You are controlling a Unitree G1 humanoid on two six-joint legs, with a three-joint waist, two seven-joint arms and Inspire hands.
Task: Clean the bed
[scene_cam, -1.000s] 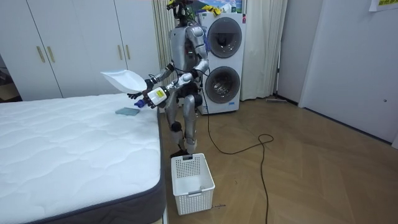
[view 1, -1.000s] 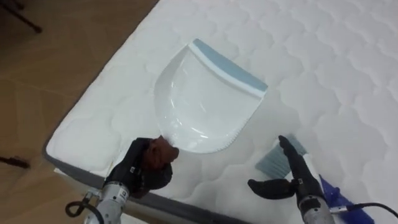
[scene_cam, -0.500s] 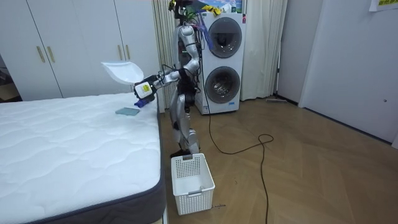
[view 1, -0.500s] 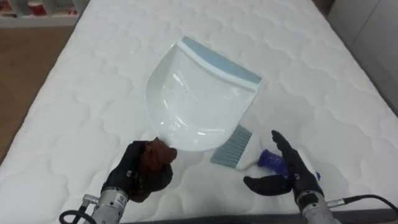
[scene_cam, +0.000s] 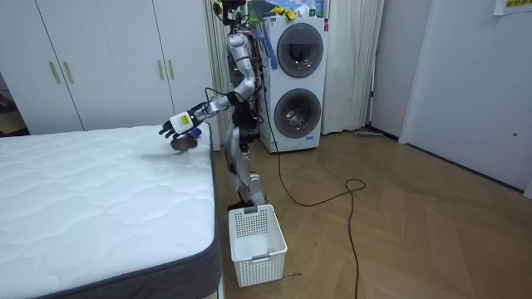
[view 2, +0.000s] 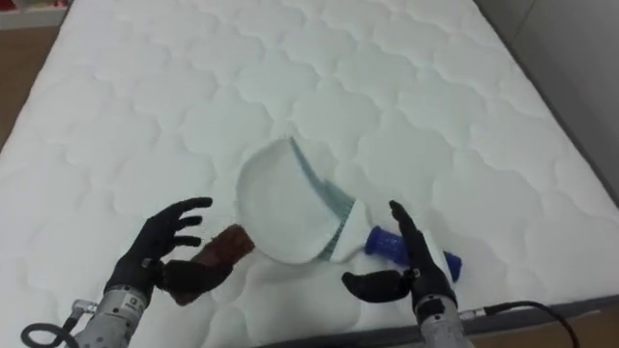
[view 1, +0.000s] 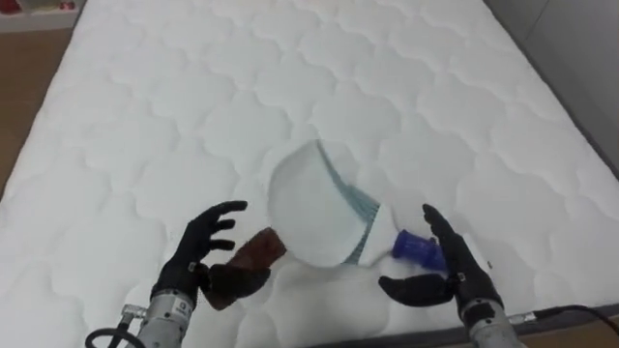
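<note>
**Dustpan loose between 2 open hands on the bed**

Your dustpan [view 1: 309, 217] sits in the lower centre of the left eye view, over the white quilted mattress [view 1: 193, 97]. It lies low and nearly flat, with its blue-grey lip running down its right side. Its brown handle [view 1: 259, 249] points toward the lower left of the frame.

The brush [view 1: 418, 248] lies just right of the dustpan. Its blue grip is on the mattress and its bristle end is tucked behind the pan's lower right edge. The pan's lip and the bristles look alike there, so you cannot quite see where one ends and the other begins.

Your left hand [view 1: 198, 256] is at the lower left, at the near end of the brown handle. Its fingers are half open and curved, not wrapped round anything. Your right hand [view 1: 455, 275] is at the lower right, just beside the blue grip. Its fingers are straight and its thumb sticks out toward the pan, so it is spread and holds nothing.

In the room view the robot stands at the bed's corner with its arms stretched over the mattress edge. A white basket [scene_cam: 256, 241] stands on the wooden floor by the bed's lower right corner. 2 stacked washing machines [scene_cam: 298, 75] are behind the robot at the top centre. White wardrobe doors [scene_cam: 100, 58] fill the upper left.
</note>
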